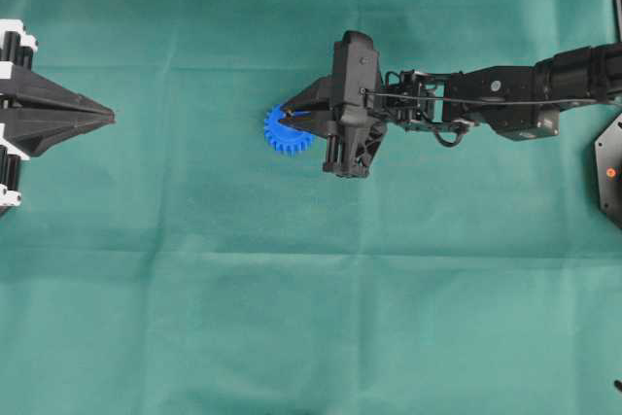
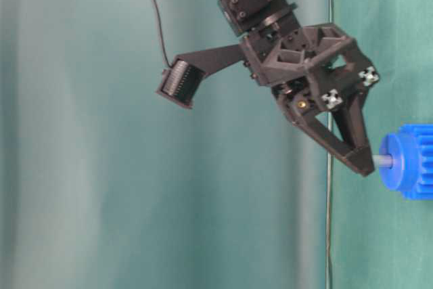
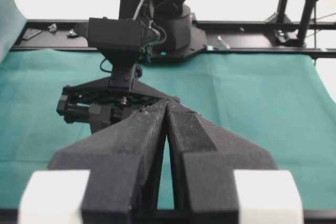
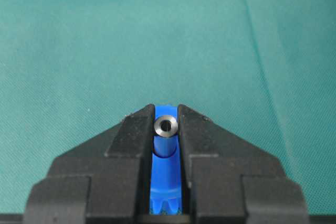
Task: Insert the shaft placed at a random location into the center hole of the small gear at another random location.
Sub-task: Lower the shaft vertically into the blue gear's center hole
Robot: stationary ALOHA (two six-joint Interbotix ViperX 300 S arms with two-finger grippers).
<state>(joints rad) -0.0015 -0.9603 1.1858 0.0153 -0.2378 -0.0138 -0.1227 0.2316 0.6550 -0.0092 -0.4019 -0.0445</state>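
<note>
At frame centre, the right gripper (image 4: 166, 129) pinches the pin (image 4: 166, 127), its end in the blue gear (image 1: 288, 130). The left gripper (image 1: 109, 118), far left, is closed and empty.

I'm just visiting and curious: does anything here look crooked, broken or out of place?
Nothing stands out. The right gripper pinches the shaft between its fingertips, with the pin's far end at the hub of the small gear on the green cloth. The left gripper sits shut at the edge, apart from them.
</note>
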